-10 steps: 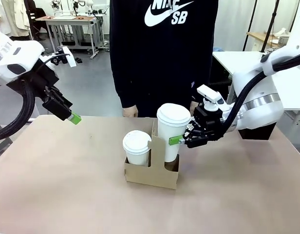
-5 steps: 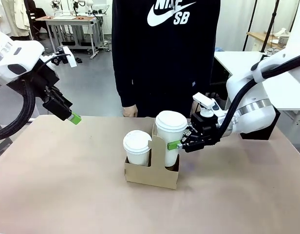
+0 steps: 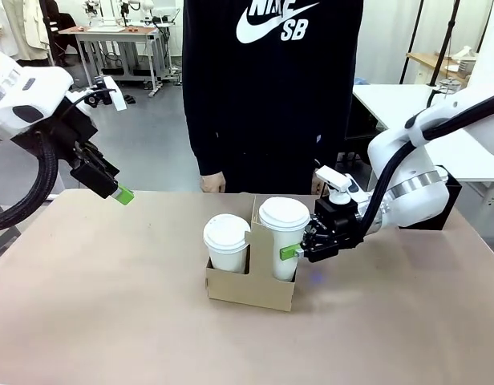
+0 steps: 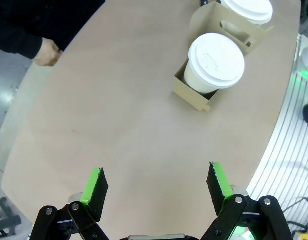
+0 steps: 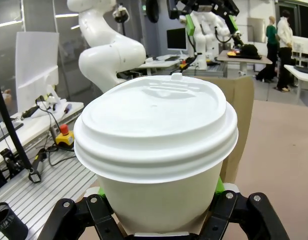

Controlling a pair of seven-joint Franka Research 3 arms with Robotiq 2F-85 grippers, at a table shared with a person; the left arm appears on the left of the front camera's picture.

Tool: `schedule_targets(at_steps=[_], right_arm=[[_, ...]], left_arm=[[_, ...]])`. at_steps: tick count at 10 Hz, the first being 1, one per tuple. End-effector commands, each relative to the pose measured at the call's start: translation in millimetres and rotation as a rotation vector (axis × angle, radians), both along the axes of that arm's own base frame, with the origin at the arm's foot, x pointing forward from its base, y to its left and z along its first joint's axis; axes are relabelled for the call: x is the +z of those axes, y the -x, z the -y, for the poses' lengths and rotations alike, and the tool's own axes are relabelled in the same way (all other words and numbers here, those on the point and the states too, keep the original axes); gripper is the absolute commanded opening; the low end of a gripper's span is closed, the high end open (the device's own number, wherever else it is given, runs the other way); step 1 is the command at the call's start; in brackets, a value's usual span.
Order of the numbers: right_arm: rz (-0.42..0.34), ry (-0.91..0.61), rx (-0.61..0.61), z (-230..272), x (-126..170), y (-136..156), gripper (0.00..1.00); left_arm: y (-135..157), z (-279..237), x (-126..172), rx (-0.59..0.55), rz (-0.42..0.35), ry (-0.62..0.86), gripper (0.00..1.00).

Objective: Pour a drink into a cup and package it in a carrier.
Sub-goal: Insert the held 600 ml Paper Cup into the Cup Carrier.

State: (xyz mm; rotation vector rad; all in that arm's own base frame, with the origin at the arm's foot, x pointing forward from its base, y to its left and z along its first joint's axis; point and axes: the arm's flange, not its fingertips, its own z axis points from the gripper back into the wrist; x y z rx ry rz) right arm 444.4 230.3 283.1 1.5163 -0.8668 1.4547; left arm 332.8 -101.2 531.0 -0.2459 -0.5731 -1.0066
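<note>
cup [image 3: 284, 238] upright in carrier [image 3: 251, 286], right tool [image 3: 297, 250] gripping

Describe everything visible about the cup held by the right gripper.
The cup is white paper with a white plastic lid, a small sip hole near the lid's rim. It stands upright in the right hole of the brown cardboard carrier, lower body hidden inside, beside the centre handle. The right gripper is shut on its side below the lid, green pads against the wall. A second lidded cup sits in the other hole.

White cup [image 3: 283, 241], brown carrier [image 3: 251, 285]
</note>
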Motion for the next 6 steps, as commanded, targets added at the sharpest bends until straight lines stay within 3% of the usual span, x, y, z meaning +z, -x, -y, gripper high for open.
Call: schedule_targets(at_steps=[1, 6], right_arm=[[-0.002, 0.007, 0.022, -4, -8, -11, 0.8], [0.053, 0.005, 0.048, -2, -25, -17, 0.8]], left_arm=[[2, 0, 2, 0.011, -0.011, 0.015, 1.0], [2, 0, 2, 0.011, -0.011, 0.015, 1.0]])
